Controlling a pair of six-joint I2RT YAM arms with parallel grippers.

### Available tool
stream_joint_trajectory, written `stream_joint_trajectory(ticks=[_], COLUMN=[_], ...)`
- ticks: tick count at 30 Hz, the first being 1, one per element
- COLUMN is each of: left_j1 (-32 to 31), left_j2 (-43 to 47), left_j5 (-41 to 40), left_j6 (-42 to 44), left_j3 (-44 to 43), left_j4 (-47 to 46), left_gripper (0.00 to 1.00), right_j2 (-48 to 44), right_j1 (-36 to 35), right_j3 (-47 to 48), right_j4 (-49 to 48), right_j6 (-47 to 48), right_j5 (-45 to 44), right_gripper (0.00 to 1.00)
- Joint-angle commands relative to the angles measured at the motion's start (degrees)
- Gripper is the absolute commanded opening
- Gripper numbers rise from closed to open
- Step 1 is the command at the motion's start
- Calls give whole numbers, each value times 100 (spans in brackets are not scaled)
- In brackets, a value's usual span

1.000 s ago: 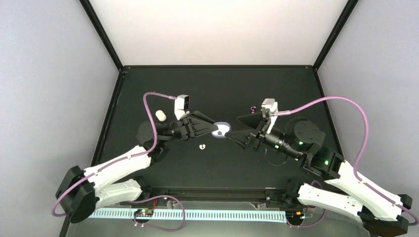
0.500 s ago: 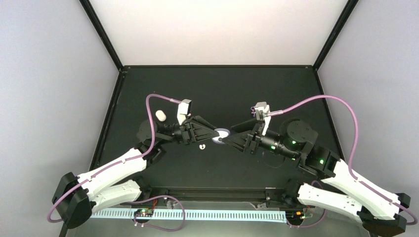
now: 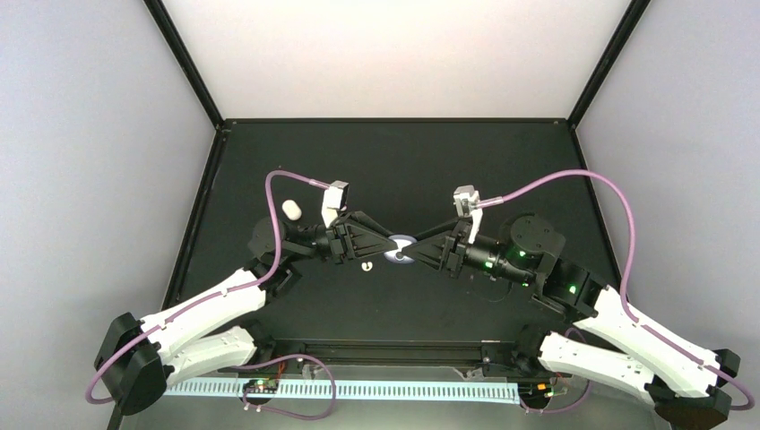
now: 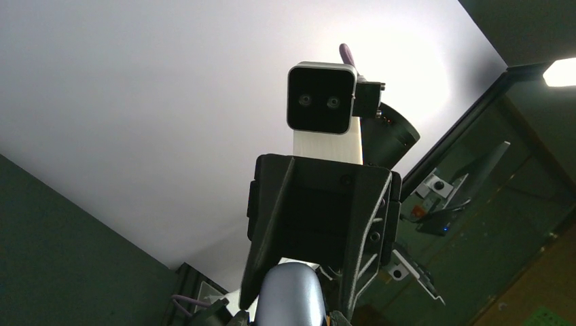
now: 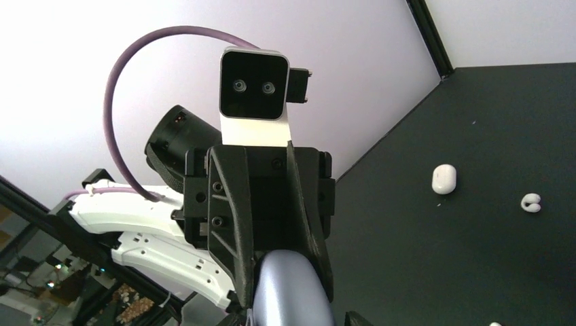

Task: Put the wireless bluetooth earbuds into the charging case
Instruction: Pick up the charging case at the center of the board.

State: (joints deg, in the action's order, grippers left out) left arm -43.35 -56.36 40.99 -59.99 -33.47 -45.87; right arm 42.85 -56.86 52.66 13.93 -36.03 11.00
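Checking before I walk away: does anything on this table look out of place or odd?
Nothing looks damaged or spilled. One oddity: the left gripper and right gripper meet tip to tip at the same lilac case, while a white earbud lies loose beside it.

The work surface is a matte black table (image 3: 394, 157), rectangular, with a thin black rim. Black frame posts (image 3: 184, 63) rise from its two far corners. The back wall (image 3: 394, 54) is a plain white panel, brightly and evenly lit. The side walls (image 3: 81, 179) are pale grey-lilac and unmarked. A black rail (image 3: 376, 349) runs along the near edge, with a pale notched strip (image 3: 403, 391) just in front of it. The left wrist view shows a ceiling light (image 4: 561, 71) glowing at upper right.
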Motion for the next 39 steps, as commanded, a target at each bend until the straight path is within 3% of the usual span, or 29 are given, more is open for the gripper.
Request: stream_joint_trajectory(ticks=[1, 4, 12, 20, 25, 30, 35, 39], left_j1=[11, 11, 11, 11, 11, 11, 11, -10], left_j2=[69, 57, 47, 55, 102, 154, 250, 269], left_j5=[112, 108, 62, -5, -95, -141, -203, -130], left_j6=[67, 48, 31, 26, 30, 44, 129, 169], left_j3=[25, 10, -36, -36, -2, 16, 107, 226], left_j4=[-93, -111, -126, -80, 24, 100, 275, 208], left_gripper=[2, 2, 2, 2, 40, 71, 88, 89], right_j2=[30, 54, 122, 130, 26, -102, -263, -391], right_j1=[35, 41, 43, 44, 43, 44, 44, 44], right_j3=[-46, -59, -18, -24, -47, -90, -156, -219], right_j4=[-250, -316, -309, -345, -476, -581, -727, -889], right_j6=[-49, -68, -121, -111, -64, -53, -64, -75], right_j5=[344, 485, 634, 678, 684, 649, 512, 241], right_gripper=[36, 32, 34, 21, 16, 12, 9, 9])
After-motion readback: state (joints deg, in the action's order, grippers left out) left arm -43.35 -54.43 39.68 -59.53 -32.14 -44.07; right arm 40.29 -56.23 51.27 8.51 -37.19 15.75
